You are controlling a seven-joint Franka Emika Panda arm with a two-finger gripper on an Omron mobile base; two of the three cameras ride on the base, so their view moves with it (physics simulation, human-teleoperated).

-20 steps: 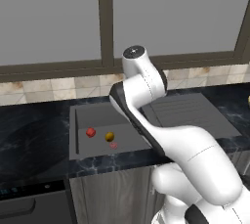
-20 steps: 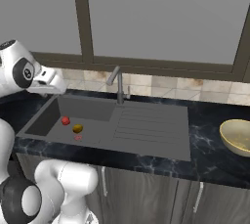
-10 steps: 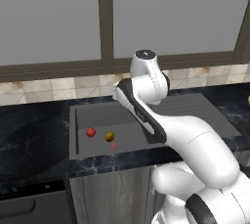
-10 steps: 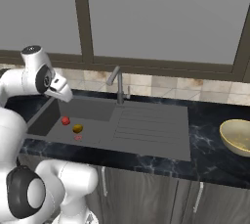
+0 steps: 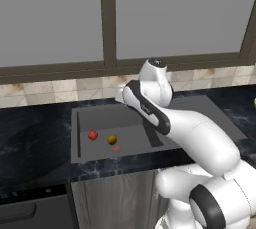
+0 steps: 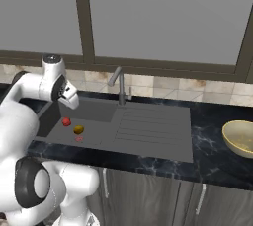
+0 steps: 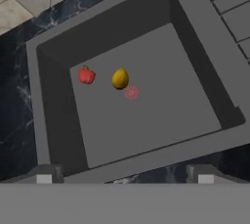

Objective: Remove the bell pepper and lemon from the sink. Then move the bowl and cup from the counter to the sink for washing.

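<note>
Left base view, sink: the sink (image 5: 80, 145) is set into the black counter (image 5: 35, 148), its basin on the left.
Left base view, fruit: the bell pepper (image 5: 93, 135) and the lemon (image 5: 112, 139) lie apart but near each other on the basin floor, pepper to the left; the reddish drain spot (image 5: 116, 148) sits just in front of the lemon.
Left base view, me: my arm reaches over the basin's right side, hand up by the back rim; I cannot make out my jaws here.
Right base view, sink: faucet (image 6: 117, 83) at the back rim, ribbed drainboard (image 6: 148, 126) to the right of the basin.
Right base view, fruit: pepper (image 6: 66, 122) and lemon (image 6: 78, 130) low in the basin, drain spot (image 6: 79, 139) in front of them.
Right base view, bowl: the bowl (image 6: 238, 138) rests on the counter well to the right of the sink, cut by the picture edge.
Right base view, me: my hand hangs above the basin's back left, well clear of the fruit.
Hand view, jaws: my gripper (image 7: 124, 176) stands spread wide, holding nothing, fingertips (image 7: 45, 175) at the near rim.
Hand view, fruit: pepper (image 7: 87, 76) and lemon (image 7: 119, 78) side by side, not touching; drain spot (image 7: 131, 93) just beside the lemon.
</note>
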